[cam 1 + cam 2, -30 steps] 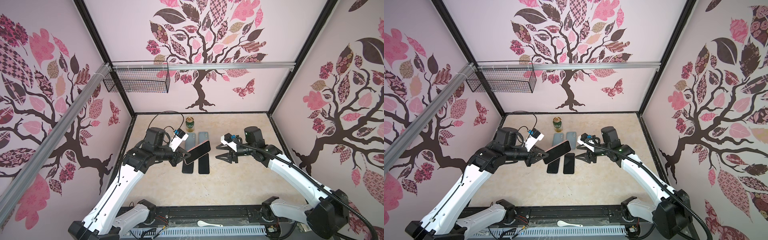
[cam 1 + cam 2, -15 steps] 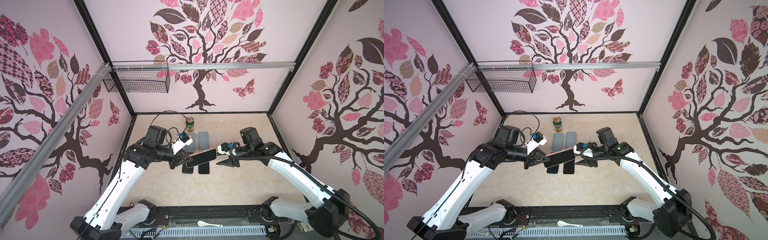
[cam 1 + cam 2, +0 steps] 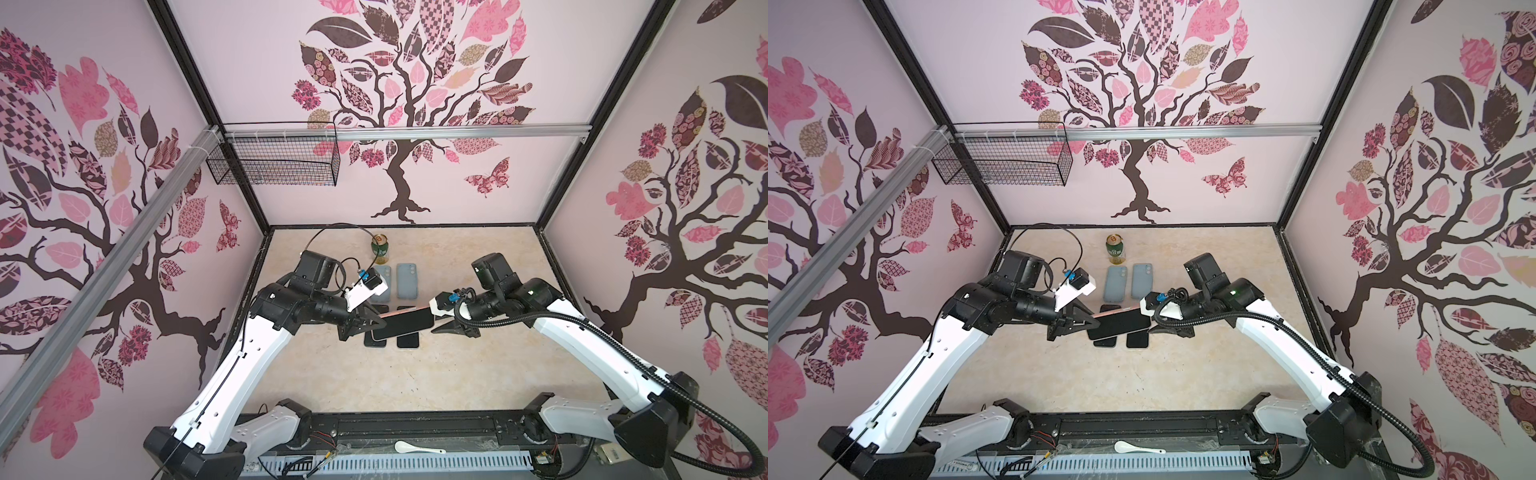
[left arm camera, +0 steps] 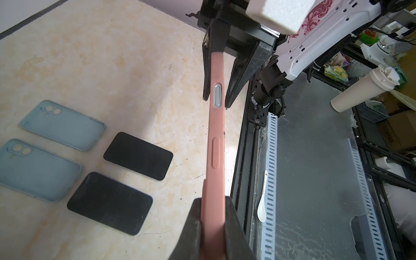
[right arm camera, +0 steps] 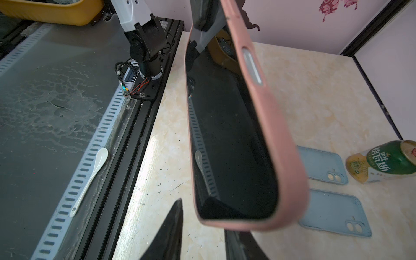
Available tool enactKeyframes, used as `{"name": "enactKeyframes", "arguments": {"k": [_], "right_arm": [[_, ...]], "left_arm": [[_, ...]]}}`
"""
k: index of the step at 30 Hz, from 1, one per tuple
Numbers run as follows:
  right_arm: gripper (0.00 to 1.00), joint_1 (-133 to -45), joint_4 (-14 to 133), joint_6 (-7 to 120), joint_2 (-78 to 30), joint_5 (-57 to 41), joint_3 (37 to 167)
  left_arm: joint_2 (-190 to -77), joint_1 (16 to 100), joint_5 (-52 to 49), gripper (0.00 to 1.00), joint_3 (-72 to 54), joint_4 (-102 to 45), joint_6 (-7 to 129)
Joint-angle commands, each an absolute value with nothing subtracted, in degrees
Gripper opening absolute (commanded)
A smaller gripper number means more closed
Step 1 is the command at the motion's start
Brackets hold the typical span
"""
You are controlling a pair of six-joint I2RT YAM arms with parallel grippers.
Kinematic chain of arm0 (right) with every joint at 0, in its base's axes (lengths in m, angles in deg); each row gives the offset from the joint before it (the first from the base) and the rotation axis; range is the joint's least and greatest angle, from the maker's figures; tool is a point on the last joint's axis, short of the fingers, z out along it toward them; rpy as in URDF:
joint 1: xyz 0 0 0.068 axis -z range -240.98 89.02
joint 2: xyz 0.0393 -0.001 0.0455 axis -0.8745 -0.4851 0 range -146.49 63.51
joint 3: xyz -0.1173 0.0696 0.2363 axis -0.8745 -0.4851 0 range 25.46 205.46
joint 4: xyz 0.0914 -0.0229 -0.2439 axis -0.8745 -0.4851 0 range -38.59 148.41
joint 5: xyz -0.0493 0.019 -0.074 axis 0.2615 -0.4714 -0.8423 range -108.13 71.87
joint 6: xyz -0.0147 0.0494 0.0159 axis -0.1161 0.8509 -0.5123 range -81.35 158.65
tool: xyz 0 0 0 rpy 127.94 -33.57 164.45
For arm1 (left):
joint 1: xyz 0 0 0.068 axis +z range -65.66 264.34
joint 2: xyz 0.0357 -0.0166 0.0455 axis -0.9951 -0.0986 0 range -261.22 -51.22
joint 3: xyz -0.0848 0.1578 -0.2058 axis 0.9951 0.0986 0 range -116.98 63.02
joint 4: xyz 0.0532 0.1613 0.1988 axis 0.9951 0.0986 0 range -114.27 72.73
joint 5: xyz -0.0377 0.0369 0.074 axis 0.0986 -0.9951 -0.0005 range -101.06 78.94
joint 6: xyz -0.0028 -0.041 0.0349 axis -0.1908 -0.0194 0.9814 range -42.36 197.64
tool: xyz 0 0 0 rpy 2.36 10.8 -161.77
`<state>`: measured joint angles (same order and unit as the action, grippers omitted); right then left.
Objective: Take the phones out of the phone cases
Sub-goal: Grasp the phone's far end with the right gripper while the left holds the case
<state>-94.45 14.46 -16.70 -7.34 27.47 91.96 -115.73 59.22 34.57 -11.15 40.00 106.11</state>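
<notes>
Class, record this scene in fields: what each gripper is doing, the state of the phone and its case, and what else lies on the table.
Left gripper: shut on one end of the pink case
Right gripper: open, jaws astride the other end, not yet clamped
Phone: inside the pink case, held above the table
On table: two bare phones, two empty blue cases, upright can

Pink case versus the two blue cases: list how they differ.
The pink case holds a phone; the blue cases are empty. The pink case is gripped above the table by the left end effector; the blue cases lie flat on it. Shared: both are slim phone cases.
</notes>
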Motion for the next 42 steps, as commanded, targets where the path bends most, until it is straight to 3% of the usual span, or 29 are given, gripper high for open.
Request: {"name": "enactKeyframes", "arguments": {"k": [1, 8, 19, 31, 42], "right_arm": [[0.29, -96.37, 11.46, -17.87, -8.46, 28.76, 94.12], [0.27, -97.15, 11.16, -17.85, -8.04, 28.27, 93.59], [0.32, -97.20, 12.42, -17.30, -7.84, 28.71, 92.88], [0.18, -97.87, 11.57, -17.63, -6.20, 29.00, 92.46], [0.03, -102.65, 16.70, -16.06, -0.26, 26.99, 90.12]], "left_arm": [[-115.86, 59.21, 36.48, 0.00, -14.16, 38.23, 106.46], [-115.67, 59.21, 36.69, 0.00, -14.60, 37.13, 105.51], [-115.82, 59.21, 39.15, 0.00, -14.57, 36.94, 105.71], [-116.72, 59.29, 36.81, 0.00, -15.30, 35.46, 103.14], [-125.89, 59.65, 33.76, 0.00, -22.52, 38.44, 103.66]]}}
